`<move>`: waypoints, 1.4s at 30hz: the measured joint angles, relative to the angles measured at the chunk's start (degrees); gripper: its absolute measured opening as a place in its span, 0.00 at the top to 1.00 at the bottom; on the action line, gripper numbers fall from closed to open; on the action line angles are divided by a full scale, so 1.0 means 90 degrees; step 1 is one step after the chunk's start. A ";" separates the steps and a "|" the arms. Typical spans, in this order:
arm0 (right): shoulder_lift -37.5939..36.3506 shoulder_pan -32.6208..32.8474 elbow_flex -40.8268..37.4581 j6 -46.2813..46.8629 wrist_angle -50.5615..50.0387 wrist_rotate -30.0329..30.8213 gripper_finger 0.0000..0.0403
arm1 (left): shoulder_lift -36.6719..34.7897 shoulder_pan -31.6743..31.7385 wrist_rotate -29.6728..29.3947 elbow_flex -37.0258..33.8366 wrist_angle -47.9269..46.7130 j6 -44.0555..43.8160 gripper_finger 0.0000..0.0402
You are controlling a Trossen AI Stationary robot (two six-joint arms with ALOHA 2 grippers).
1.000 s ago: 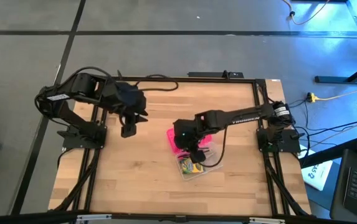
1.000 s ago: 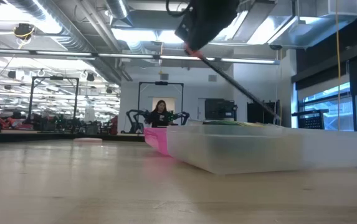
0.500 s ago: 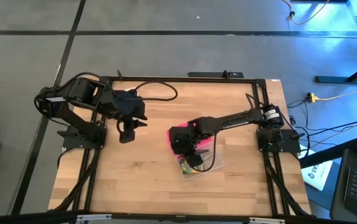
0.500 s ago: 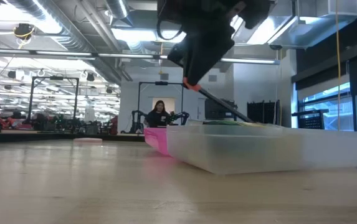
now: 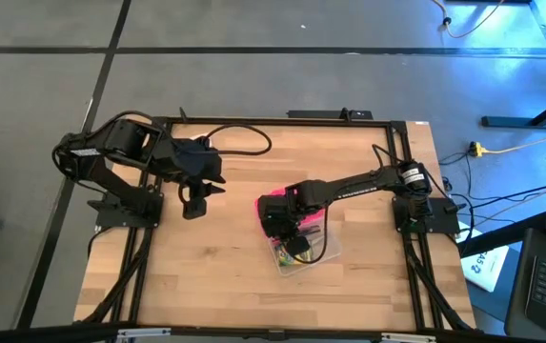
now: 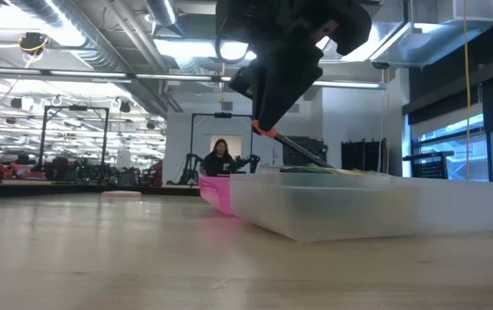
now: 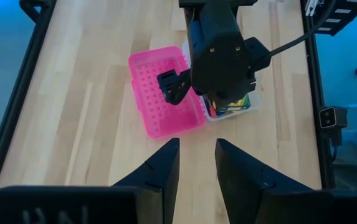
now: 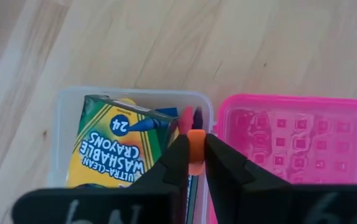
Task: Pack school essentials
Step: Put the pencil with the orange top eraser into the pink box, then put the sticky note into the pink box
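Note:
A clear case (image 5: pixel 303 250) stands mid-table with its pink perforated lid (image 7: pixel 166 93) lying open beside it. Inside lie a green-yellow crayon box (image 8: pixel 119 146) and some red and dark pencil ends (image 8: pixel 189 116). My right gripper (image 8: pixel 195 155) hangs over the case, shut on a thin dark pencil (image 6: pixel 302 152) with an orange end. My left gripper (image 7: pixel 197 163) waits above the table's left part (image 5: pixel 196 198), its fingers a little apart with nothing between them. My right gripper pinches the pencil's orange end (image 8: pixel 195 147) between its two fingertips, coming steeply from above. The pencil slants down from the fingers (image 6: pixel 268 103), and its lower end (image 6: pixel 323 164) dips behind the case's rim.
The pink lid (image 5: pixel 274 203) lies flat on the table against the case's far left side. Bare wood spreads around the case on all sides. A black frame (image 5: pixel 139 286) borders the table. A person (image 6: pixel 220 159) sits far back in the room.
My right gripper has come down toward the case with the pencil and tipped a little. The pencil's lower end has sunk to the case's rim while the orange end stays between the fingers.

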 joint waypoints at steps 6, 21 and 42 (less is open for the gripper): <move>0.0000 0.0000 0.0002 -0.0021 0.0010 -0.0002 0.82 | 0.0000 0.0000 -0.0035 0.0000 -0.0002 0.0002 0.76; -0.0065 -0.0105 0.0060 0.0027 -0.0262 0.0042 0.74 | 0.0000 0.0008 -0.0390 0.0000 -0.0168 -0.0315 0.76; -0.1450 -0.1726 0.0831 0.0232 -0.1603 -0.0217 0.77 | -0.0289 0.2035 -0.0720 0.0000 -0.0964 -0.2138 0.76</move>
